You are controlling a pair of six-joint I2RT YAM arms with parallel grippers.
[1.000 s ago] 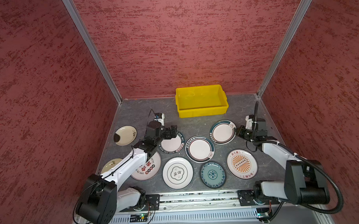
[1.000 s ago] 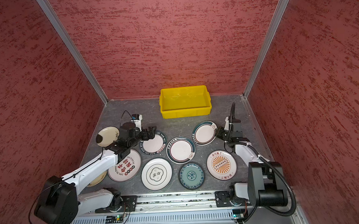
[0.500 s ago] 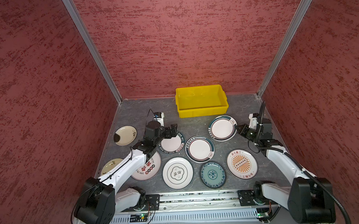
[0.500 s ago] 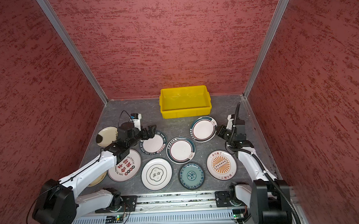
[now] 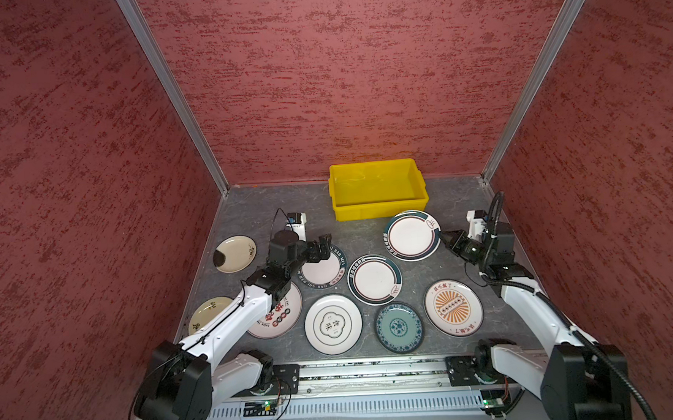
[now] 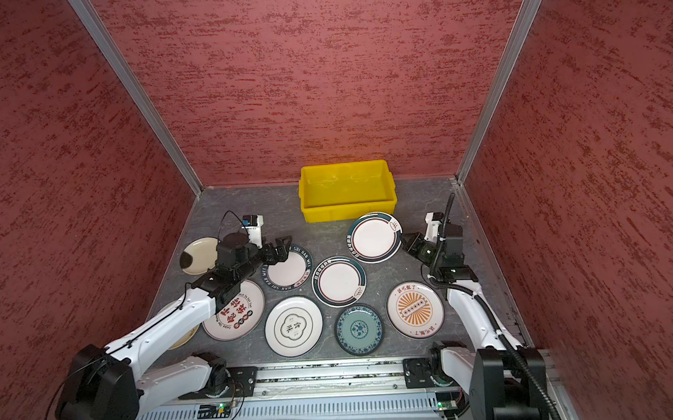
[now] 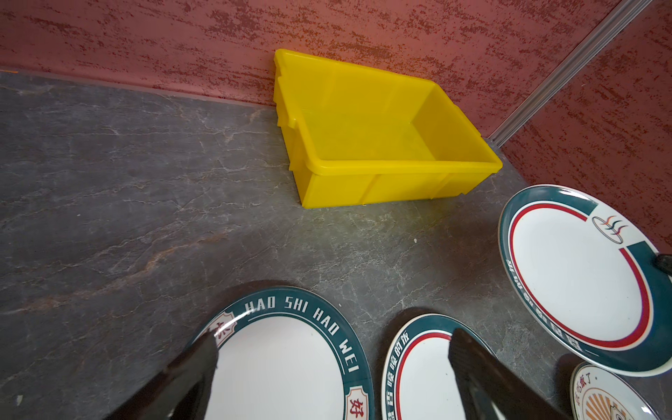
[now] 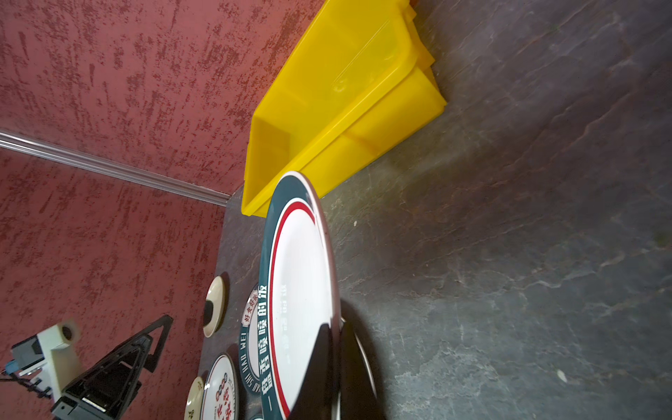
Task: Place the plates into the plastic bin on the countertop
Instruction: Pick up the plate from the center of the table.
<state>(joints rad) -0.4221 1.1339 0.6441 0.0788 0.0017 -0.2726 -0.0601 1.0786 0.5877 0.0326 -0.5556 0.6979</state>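
The yellow plastic bin (image 5: 377,189) (image 6: 347,190) (image 7: 382,138) (image 8: 338,98) stands empty against the back wall on the countertop (image 5: 248,211). My right gripper (image 5: 445,239) (image 6: 407,241) (image 8: 338,323) is shut on the rim of a white plate with a teal rim and red ring (image 5: 412,235) (image 6: 374,236) (image 8: 302,283) (image 7: 578,276). That plate is held tilted off the countertop just in front of the bin. My left gripper (image 5: 323,247) (image 6: 281,247) (image 7: 334,336) hangs open over the lettered teal-rimmed plate (image 5: 322,265) (image 7: 283,363), holding nothing.
Several more plates lie flat: a second teal-rimmed plate (image 5: 374,279), a white flower-print plate (image 5: 333,324), a teal-blue plate (image 5: 399,327), an orange sunburst plate (image 5: 453,307), a red-print plate (image 5: 281,316) and two cream plates (image 5: 234,254), (image 5: 210,312). Red walls enclose three sides.
The right arm has stretched out and lifted its plate off the countertop, carrying it a little toward the bin. The left gripper has shifted slightly over its plate and stays open.
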